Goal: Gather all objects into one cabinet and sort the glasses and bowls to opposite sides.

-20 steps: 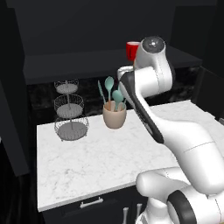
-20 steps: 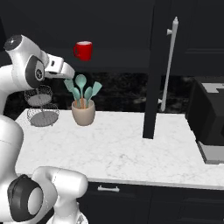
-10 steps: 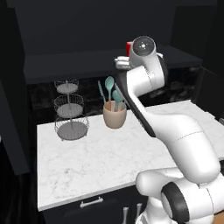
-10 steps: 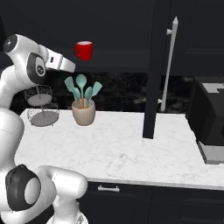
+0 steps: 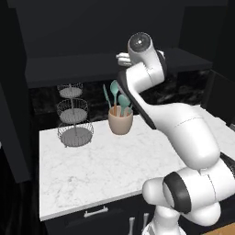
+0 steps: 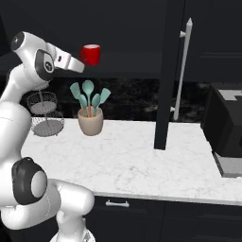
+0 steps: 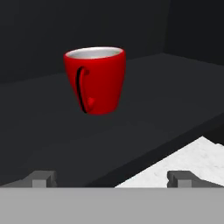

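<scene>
The arm has swung up toward the cabinet (image 6: 142,28) shelf, so the gripper (image 7: 113,177), jaws spread wide and empty, now faces the red mug (image 7: 95,79) standing upright there, ready for a grasp.

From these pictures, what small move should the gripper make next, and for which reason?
Probably a short advance straight toward the red mug. The gripper is open, with its fingertips wide apart and empty, and it is apart from the mug. The mug stands upright on the dark shelf directly ahead, with its handle facing the hand. Closing now would likely catch nothing.
</scene>
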